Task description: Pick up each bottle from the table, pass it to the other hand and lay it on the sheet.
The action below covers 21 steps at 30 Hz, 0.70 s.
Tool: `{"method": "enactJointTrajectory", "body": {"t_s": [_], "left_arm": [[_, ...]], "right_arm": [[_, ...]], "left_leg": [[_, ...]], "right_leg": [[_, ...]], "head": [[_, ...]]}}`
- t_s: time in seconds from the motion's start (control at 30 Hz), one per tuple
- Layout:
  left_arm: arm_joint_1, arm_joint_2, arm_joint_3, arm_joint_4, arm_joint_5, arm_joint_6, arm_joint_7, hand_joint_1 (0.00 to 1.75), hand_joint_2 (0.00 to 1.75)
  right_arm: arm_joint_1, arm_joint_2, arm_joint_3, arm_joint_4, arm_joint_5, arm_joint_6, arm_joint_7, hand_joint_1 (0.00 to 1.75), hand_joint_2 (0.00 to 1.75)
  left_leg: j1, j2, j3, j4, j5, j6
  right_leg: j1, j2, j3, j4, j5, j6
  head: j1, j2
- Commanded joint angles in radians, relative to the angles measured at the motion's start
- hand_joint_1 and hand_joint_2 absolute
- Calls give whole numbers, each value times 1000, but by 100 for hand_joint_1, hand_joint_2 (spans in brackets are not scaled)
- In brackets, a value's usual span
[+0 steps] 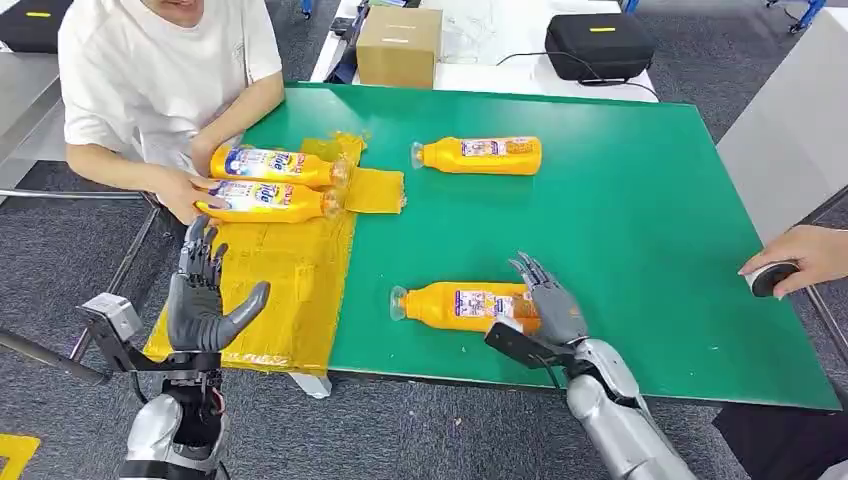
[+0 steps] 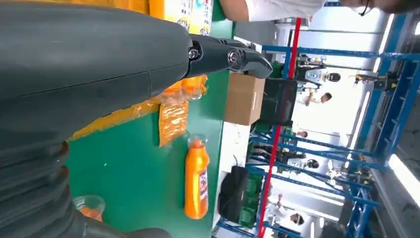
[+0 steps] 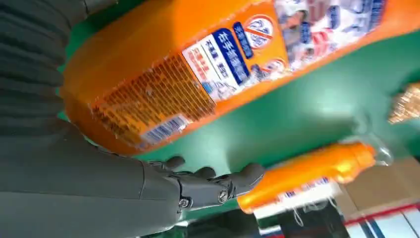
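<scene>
Yellow sheet (image 1: 280,270) at the left already carries two bottles (image 1: 270,183), steadied by a person's hand (image 1: 185,195); two remain on the green tabletop (image 1: 620,230): one far (image 1: 482,155), one near (image 1: 462,305), near the front edge; right hand (image 1: 545,300) moves just over it, open; left hand (image 1: 205,300) spread, empty; roomy between.

bottles (image 1: 270,165) (image 1: 265,201) (image 1: 480,155) (image 1: 460,305): 4 | yellow sheet (image 1: 280,290): 1 | cardboard box (image 1: 398,46): 1 | black cases (image 1: 598,45) (image 1: 35,22): 2

Open green table (image 1: 620,230) lies between the near bottle (image 1: 462,305) and far bottle (image 1: 480,155), while two bottles (image 1: 268,182) and a person's hand (image 1: 185,195) crowd the yellow sheet's (image 1: 285,290) far end.
</scene>
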Motion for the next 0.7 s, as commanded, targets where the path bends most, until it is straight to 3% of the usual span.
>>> {"method": "enactJointTrajectory", "body": {"t_s": [0.03, 0.3, 0.33, 0.37, 0.4, 0.7], "left_arm": [[0, 9, -51, -1, -24, 36, 23, 0, 175], [39, 17, -78, -22, -16, -18, 56, 0, 175], [40, 20, -85, -15, -22, -27, 57, 0, 175], [37, 22, -90, -3, -29, -35, 55, 0, 175], [32, 24, -95, 4, -32, -41, 52, 0, 175], [22, 44, -122, 23, -57, -85, 37, 0, 175]], "right_arm": [[-183, 40, 53, 366, 15, 79, 42, 0, 175], [-260, 5, 158, 484, 52, 236, 156, 0, 175], [-275, 1, 169, 507, 54, 258, 171, 38, 175], [-294, -4, 182, 530, 53, 279, 171, 145, 175], [-303, -8, 186, 534, 50, 292, 164, 175, 175], [-335, 0, 198, 554, 33, 327, 148, 175, 175]], "left_leg": [[1, 2, 6, -1, -1, -1], [1, 2, 8, 0, -2, -1], [0, 1, 7, -1, -1, -1], [1, 2, 10, 0, -3, -1], [1, 3, 12, 0, -3, -2], [1, 4, 16, -1, -1, -2]], "right_leg": [[1, 2, 6, -1, -1, -1], [1, 2, 7, 0, -1, -2], [0, 1, 6, 0, -1, -1], [1, 2, 9, 0, -2, -2], [1, 2, 10, -1, -2, -2], [1, 1, 12, -2, 2, -4]], "head": [[0, 0], [0, 0], [0, 0], [0, 0], [0, 0], [0, 0]]}}
